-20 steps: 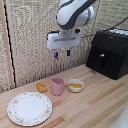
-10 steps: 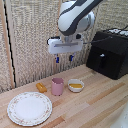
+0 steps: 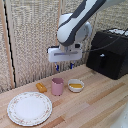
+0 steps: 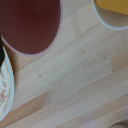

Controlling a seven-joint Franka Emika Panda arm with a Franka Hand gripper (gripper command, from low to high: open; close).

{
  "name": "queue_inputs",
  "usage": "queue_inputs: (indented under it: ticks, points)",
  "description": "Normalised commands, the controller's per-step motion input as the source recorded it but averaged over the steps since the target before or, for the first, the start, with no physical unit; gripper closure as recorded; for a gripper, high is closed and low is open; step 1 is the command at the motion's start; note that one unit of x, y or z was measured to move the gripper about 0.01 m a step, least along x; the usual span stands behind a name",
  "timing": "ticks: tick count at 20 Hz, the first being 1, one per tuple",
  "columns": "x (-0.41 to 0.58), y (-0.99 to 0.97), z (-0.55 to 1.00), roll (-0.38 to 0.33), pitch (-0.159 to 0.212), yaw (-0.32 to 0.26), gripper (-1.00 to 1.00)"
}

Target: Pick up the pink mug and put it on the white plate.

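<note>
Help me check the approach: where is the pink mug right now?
In the exterior view, the pink mug stands on the table between an orange item and a small bowl, below the gripper.

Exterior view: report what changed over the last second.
The claw moved down toward the table, hanging above the pink mug without touching it; nothing was grasped or released. The mug, the white platter, the small bowl and the black box stayed put.
</note>
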Motion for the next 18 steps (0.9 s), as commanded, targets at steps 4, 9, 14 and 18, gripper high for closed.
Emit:
queue_inputs:
  ticks: [4, 9, 14, 18]
  points:
    - [-0.276, 0.02, -0.39, -0.024, 0.018, -0.067, -1.0]
    - [-0.099, 0.08, -0.37, -0.046, 0.007, -0.041, -1.0]
    - [0.0, 0.15, -0.35, -0.08, -0.005, 0.0, -1.0]
    - [0.0, 0.25, -0.29, -0.112, 0.002, 0.0, -1.0]
